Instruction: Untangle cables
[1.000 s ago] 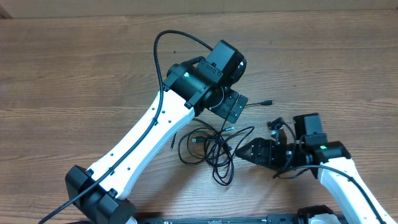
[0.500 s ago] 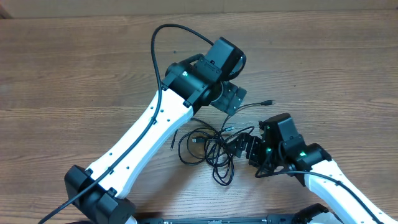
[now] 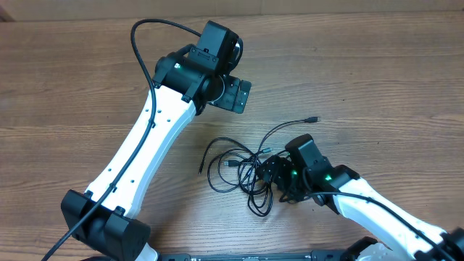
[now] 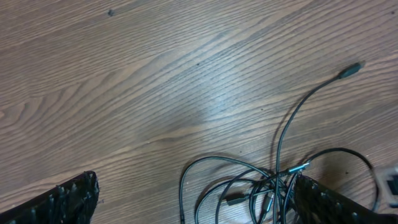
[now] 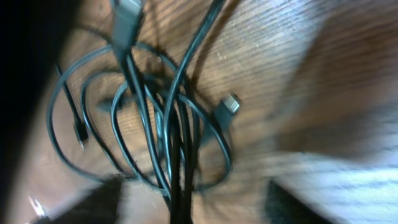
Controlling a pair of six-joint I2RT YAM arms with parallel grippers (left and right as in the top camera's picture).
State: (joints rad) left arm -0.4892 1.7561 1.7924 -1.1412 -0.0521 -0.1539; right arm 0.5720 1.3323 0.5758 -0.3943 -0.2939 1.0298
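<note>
The cables (image 3: 239, 172) are thin black cords bunched in loops on the wooden table, with one strand ending in a plug (image 3: 313, 118) at the right. My left gripper (image 3: 238, 94) is open and empty, held up and back-left of the bunch; in its wrist view (image 4: 196, 199) the cables (image 4: 261, 186) lie low at the right, by its right finger. My right gripper (image 3: 270, 176) is down at the bunch's right side. Its blurred wrist view shows its fingers (image 5: 193, 202) apart with several strands (image 5: 161, 124) running between them.
The wooden table (image 3: 377, 80) stretches all round the bunch. The left arm's thick black cable (image 3: 145, 32) arcs above its white link. A loose plug (image 5: 230, 104) lies just right of the strands in the right wrist view.
The left arm has swung back and to the left, away from the bunch. The right arm has turned and moved left, bringing its gripper onto the bunch's right side.
</note>
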